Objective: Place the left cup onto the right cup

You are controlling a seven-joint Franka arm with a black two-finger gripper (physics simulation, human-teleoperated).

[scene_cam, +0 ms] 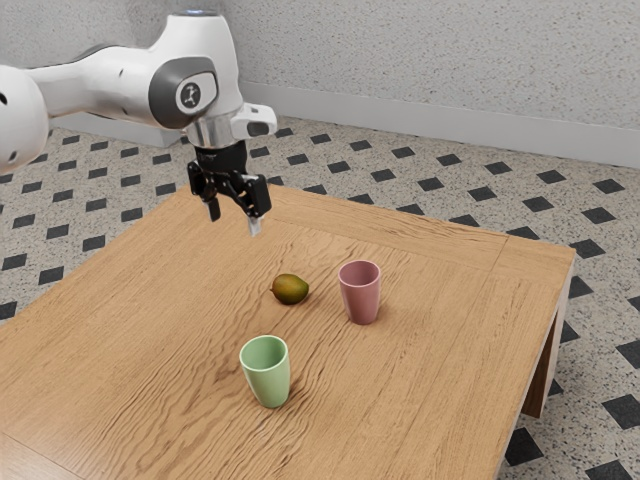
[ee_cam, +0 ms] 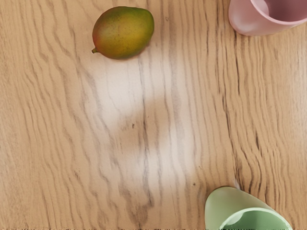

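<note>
1. Gripper (scene_cam: pixel 234 215) on the white arm hangs above the light wooden table (scene_cam: pixel 120 330), black fingers spread, holding nothing.
2. Pale green plastic cup (scene_cam: pixel 266 370) stands upright, well apart from it, near the pink plastic cup (scene_cam: pixel 360 290) and the green-orange mango (scene_cam: pixel 290 289).

a wooden table (scene_cam: pixel 140 330) with wavy grain carries three things, none touching another. in the exterior view a green-and-orange mango (scene_cam: pixel 290 289) lies near the middle. a pink cup (scene_cam: pixel 360 291) stands upright at its 3 o'clock and a green cup (scene_cam: pixel 266 370) stands upright at its 6 o'clock.
</note>
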